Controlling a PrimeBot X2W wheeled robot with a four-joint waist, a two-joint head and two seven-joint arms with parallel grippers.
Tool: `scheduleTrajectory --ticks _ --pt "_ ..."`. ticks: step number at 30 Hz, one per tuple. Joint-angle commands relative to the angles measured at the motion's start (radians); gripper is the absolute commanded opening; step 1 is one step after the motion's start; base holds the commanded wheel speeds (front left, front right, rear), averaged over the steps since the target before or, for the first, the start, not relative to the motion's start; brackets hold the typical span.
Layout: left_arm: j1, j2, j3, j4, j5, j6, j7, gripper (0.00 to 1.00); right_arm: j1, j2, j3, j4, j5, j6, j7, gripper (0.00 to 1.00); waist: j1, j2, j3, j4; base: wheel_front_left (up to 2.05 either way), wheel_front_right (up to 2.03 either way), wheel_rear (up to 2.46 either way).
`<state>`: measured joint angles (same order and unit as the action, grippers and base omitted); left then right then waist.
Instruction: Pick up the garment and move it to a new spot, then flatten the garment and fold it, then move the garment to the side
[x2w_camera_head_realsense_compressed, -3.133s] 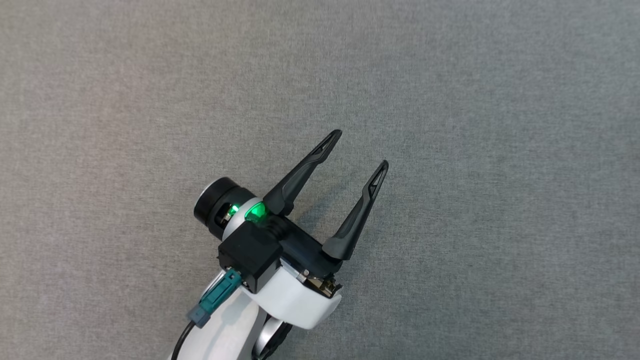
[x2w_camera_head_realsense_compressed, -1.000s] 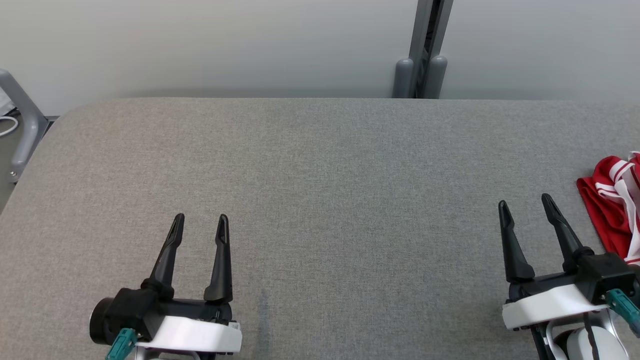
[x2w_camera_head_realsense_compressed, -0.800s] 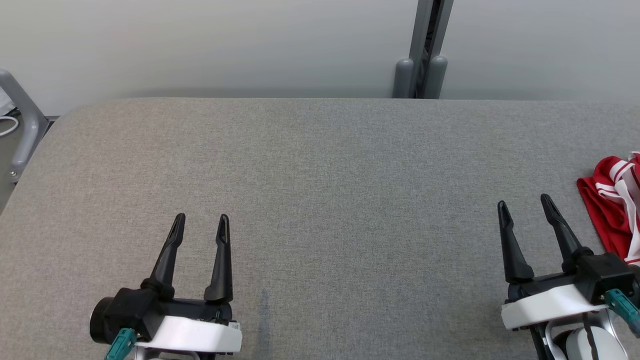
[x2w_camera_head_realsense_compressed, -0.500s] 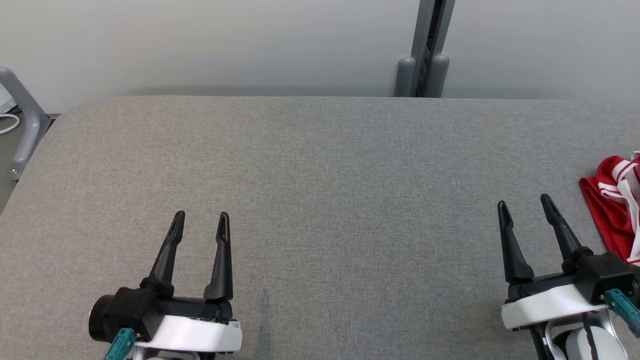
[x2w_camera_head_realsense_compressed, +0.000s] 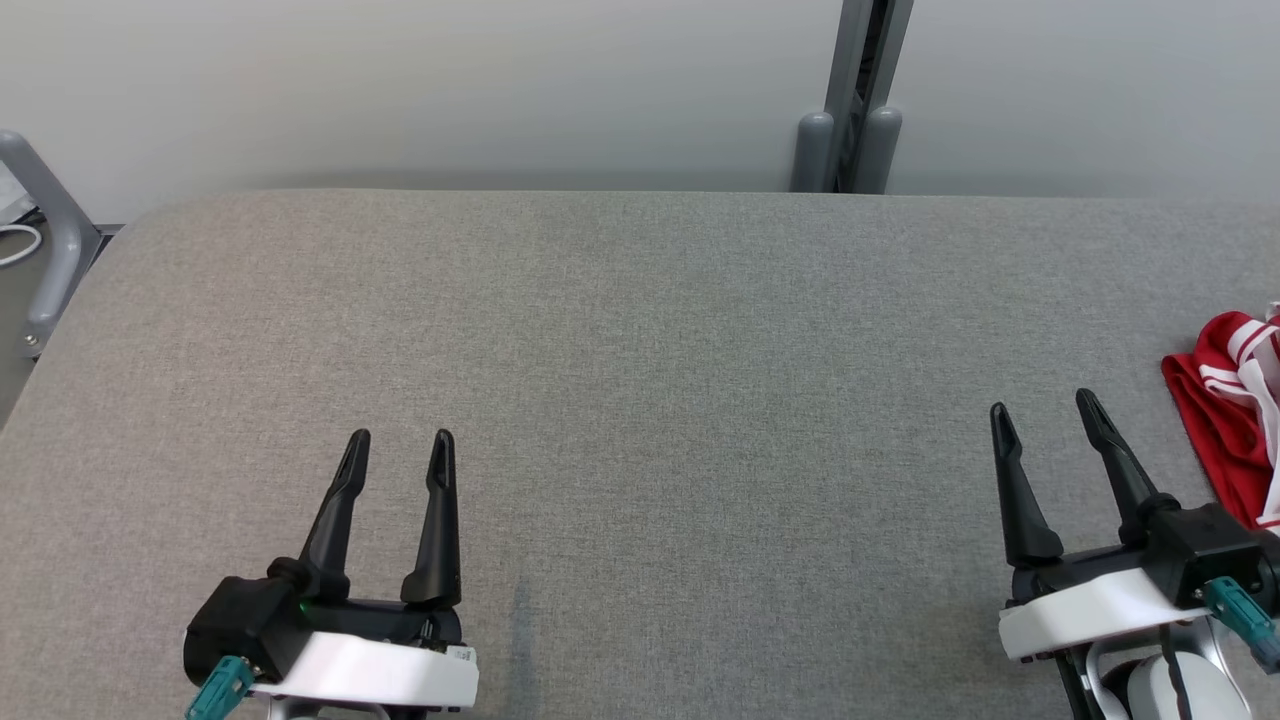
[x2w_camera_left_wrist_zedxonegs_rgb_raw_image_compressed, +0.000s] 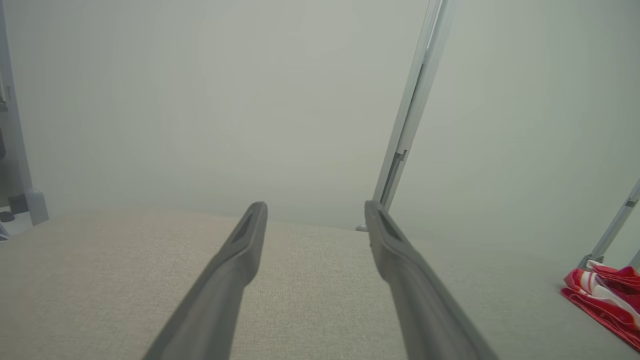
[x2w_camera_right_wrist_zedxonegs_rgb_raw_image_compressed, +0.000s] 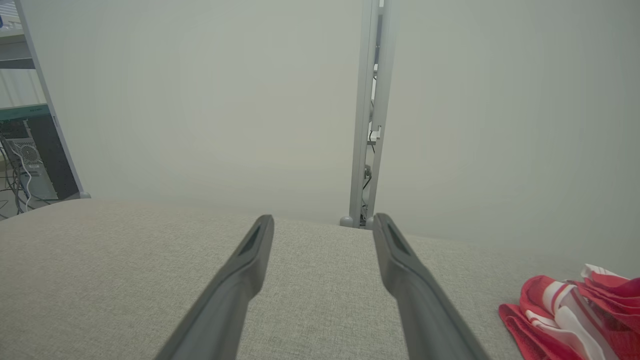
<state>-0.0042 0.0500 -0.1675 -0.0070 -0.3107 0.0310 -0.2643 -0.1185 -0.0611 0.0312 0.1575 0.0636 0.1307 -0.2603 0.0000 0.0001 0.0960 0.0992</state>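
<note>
Both grippers hang empty with fingers spread, the left gripper (x2w_camera_head_realsense_compressed: 401, 436) and the right gripper (x2w_camera_head_realsense_compressed: 1041, 401), low over the grey table (x2w_camera_head_realsense_compressed: 640, 330). The red-and-white garment (x2w_camera_head_realsense_compressed: 1225, 420) lies bunched just right of the right gripper and well away from the left. That fits a heap awaiting pickup, or one already set aside; its layers are too cropped to tell which.
</note>
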Motion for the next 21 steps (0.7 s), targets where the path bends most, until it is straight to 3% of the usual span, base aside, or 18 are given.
scheduleTrajectory --ticks 1,6,21 --pt "0.008 0.003 0.004 0.010 -0.031 -0.015 0.000 1.00 -0.009 -0.003 -0.004 0.002 0.002 0.000 -0.005 1.00 0.0000 -0.0001 0.000 0.000 0.00 0.00 0.00" --pt "0.004 0.003 0.016 0.023 -0.048 -0.050 0.000 1.00 -0.013 -0.002 -0.005 0.003 0.008 0.000 -0.005 1.00 0.0000 -0.0001 0.002 -0.002 0.00 0.00 0.00" --pt "0.013 0.003 0.033 0.059 -0.123 -0.094 0.000 1.00 -0.011 -0.005 0.009 0.007 0.010 0.000 -0.005 1.00 0.0000 -0.0001 -0.004 0.000 0.00 0.00 0.00"
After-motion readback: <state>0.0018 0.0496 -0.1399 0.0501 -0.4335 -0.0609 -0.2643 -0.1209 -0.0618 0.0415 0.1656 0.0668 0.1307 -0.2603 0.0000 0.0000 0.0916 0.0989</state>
